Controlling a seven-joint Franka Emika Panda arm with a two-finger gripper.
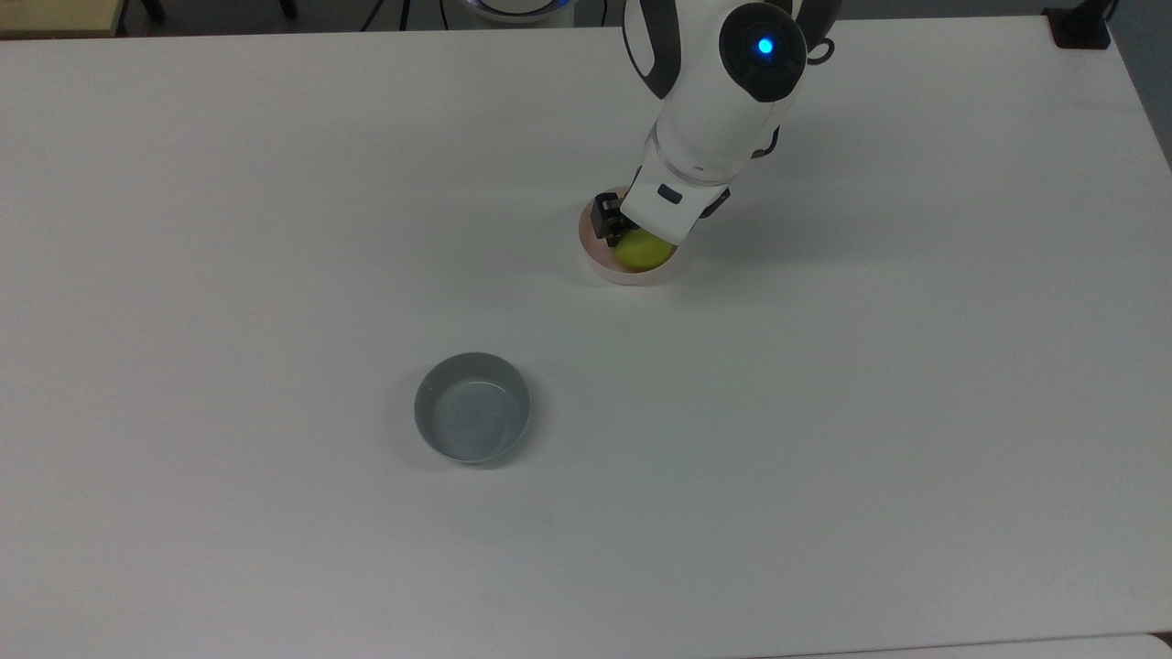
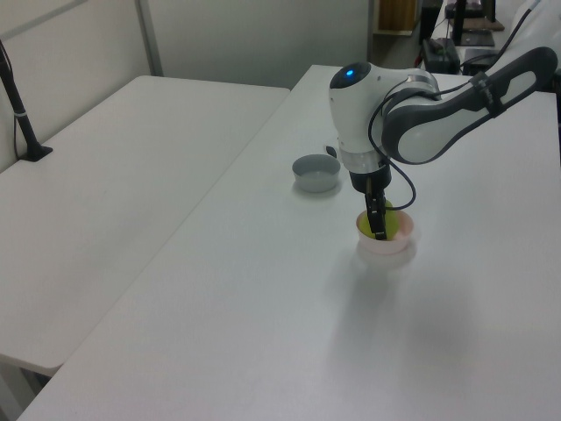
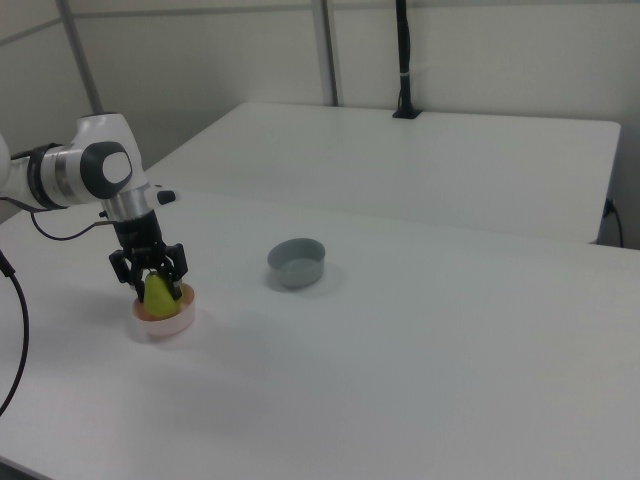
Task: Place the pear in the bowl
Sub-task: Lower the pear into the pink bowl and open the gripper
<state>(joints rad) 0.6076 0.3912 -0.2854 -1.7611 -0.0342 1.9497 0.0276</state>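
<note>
While the small yellow-green pear (image 3: 158,292) sits low inside the round pale pink bowl (image 3: 163,317), the two-finger gripper (image 3: 151,273) jaws clamp it; release and retreat remain, by my judgement.

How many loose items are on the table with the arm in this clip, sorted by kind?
Bowls: 2, the pale pink bowl under the gripper and the grey-blue bowl
Pears: 1, the yellow-green pear inside the pink bowl, between the gripper's fingers
Total: 3
</note>
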